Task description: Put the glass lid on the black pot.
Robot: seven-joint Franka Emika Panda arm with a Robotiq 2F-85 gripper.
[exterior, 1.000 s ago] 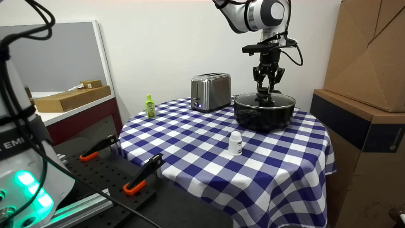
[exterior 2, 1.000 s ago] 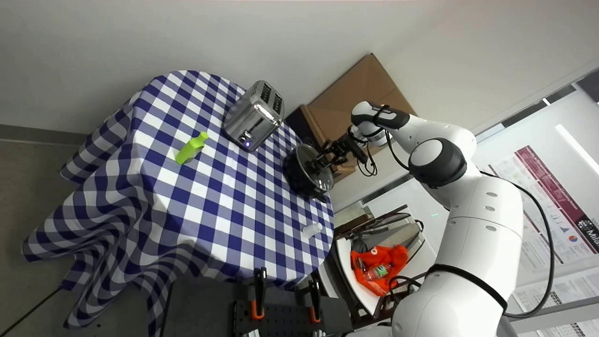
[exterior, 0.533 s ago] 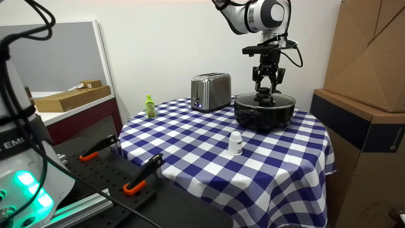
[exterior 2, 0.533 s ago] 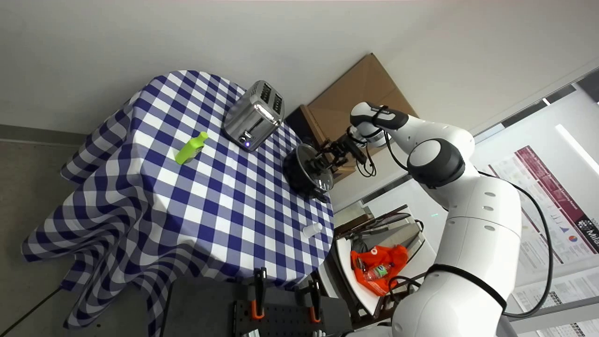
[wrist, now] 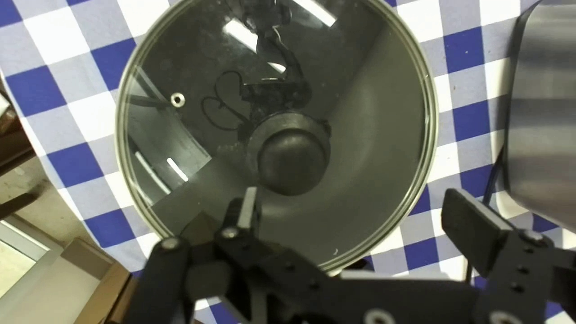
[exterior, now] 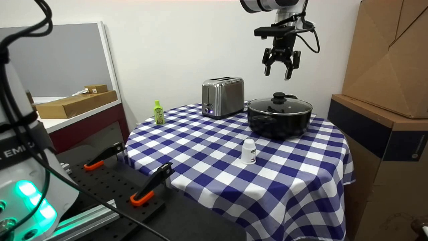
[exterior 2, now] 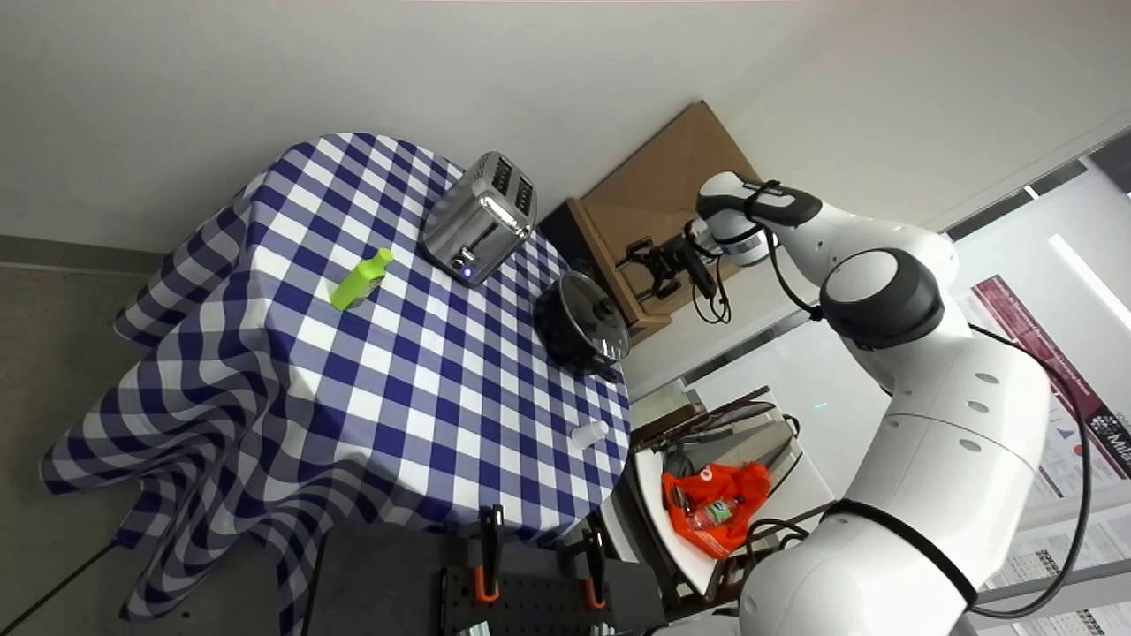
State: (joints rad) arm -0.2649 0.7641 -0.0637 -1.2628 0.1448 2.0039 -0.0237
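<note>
Lid of clear round glass (exterior: 281, 106): resting level on the wide round black pot (exterior: 280, 125).
Two-fingered black gripper (exterior: 278, 73): above the lid — spread wide, nothing in its grasp.
Boxy silver metal toaster (exterior: 223, 97): just beside the pot, apart.

I see the round, see-through glass lid (wrist: 292, 157), metal-rimmed, dark knob up, lying flat on the black pot (exterior: 280, 126) and covering its opening. The wide, low pot stands upright on the worktop (exterior: 200, 147).
</note>
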